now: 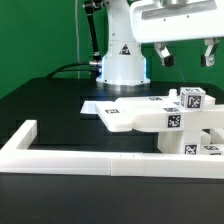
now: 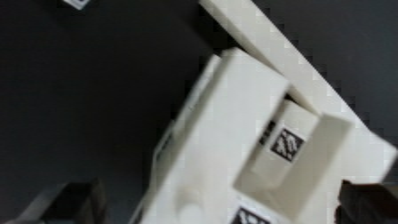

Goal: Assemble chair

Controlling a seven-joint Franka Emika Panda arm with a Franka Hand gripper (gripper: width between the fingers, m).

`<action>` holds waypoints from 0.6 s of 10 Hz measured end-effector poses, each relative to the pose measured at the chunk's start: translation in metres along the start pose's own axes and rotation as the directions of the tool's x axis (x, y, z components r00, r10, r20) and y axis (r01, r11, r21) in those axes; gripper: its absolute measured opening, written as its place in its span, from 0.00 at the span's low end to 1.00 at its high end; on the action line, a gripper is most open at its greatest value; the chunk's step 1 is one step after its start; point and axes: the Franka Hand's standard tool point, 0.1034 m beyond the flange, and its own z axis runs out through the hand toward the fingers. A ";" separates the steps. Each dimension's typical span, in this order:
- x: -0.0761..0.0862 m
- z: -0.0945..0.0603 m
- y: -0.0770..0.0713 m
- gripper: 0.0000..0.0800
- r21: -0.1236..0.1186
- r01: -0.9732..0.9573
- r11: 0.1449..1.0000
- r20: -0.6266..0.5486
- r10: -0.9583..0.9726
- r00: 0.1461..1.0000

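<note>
Gripper spread wide above chair parts

Hanging at one o'clock in the exterior view: gripper [image 1: 185, 55], high over the black table [image 1: 40, 100], fingers [image 1: 163, 55] standing well apart, clamping nothing.

Sitting at four o'clock in the same view: chair [image 1: 165, 122], not yet a finished piece, gathering as a cluster of matte-white blocks. Lying level at the cluster's nine o'clock side: flat slab [image 1: 128, 120], touching the longer block beside it. Standing upright toward the cluster's one o'clock: tagged post [image 1: 190, 100], showing black-and-white squares on its front and left faces. Crowding below it: more tagged blocks, too closely packed to tell which are joined and which are merely touching.

Lying flat at the slab's eleven o'clock, thin and low on the table: marker board [image 1: 98, 104]. Running along six o'clock and turning back at eight o'clock: long white border wall [image 1: 70, 157], apart from the chair. Rising at twelve o'clock: robot base [image 1: 122, 68], against a green backdrop [image 1: 40, 40].

Looking down through the wrist view: white chair blocks filling the middle, lying slantwise, one carrying a square tag [image 2: 285, 143]. Showing dark and blurred at either side of them: fingertips [image 2: 63, 205], apart, touching none of the blocks.
</note>
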 end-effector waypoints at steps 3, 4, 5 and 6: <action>-0.035 0.010 0.024 0.81 -0.031 0.102 0.994 -0.006 -0.102 0.995; -0.053 0.016 0.037 0.81 -0.031 0.081 0.996 -0.024 -0.081 0.996; -0.058 0.016 0.042 0.81 -0.036 0.086 0.996 -0.015 -0.087 0.996; -0.059 0.016 0.043 0.81 -0.036 0.086 0.996 -0.016 -0.087 0.996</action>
